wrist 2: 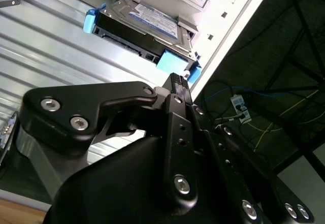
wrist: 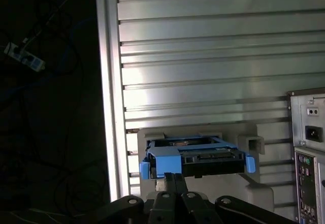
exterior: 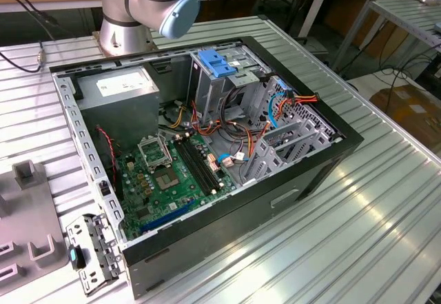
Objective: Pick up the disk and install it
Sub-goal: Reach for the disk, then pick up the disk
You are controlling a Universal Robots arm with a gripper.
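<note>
Ribbed aluminium table (exterior: 386, 235) across the exterior view, with an open black computer case (exterior: 324, 154) lying on its side at the centre. At twelve o'clock of that view, the silver-and-blue robot arm (exterior: 148, 4), base planted beyond the case. Inside the case: grey power-supply box (exterior: 120, 94) at ten o'clock, green motherboard (exterior: 169, 173) at seven, tall metal bay (exterior: 207, 90) topped by a blue latch (exterior: 217, 63) at twelve, red and orange cables (exterior: 241, 135) tangled around the middle. Outside the case, at eight o'clock of the exterior view, a grey moulded fixture (exterior: 27, 207) and a loose perforated bracket (exterior: 93, 252).

In both wrist views, the disk (wrist 2: 152, 20) (wrist: 203, 153) — silver, white-and-blue label facing sideways, blue carrier (wrist: 165, 164) round its edges — standing upright in a grey cradle (wrist: 256, 181) on the table, close to the table's edge and near the case's rear panel (wrist: 307, 148). Not yet picked up. Gripper (wrist 2: 176, 79) (wrist: 171, 176) right at the carrier's blue end tab, black fingers pressed together with nothing between them; touching the tab or just short of it, impossible to tell.
</note>
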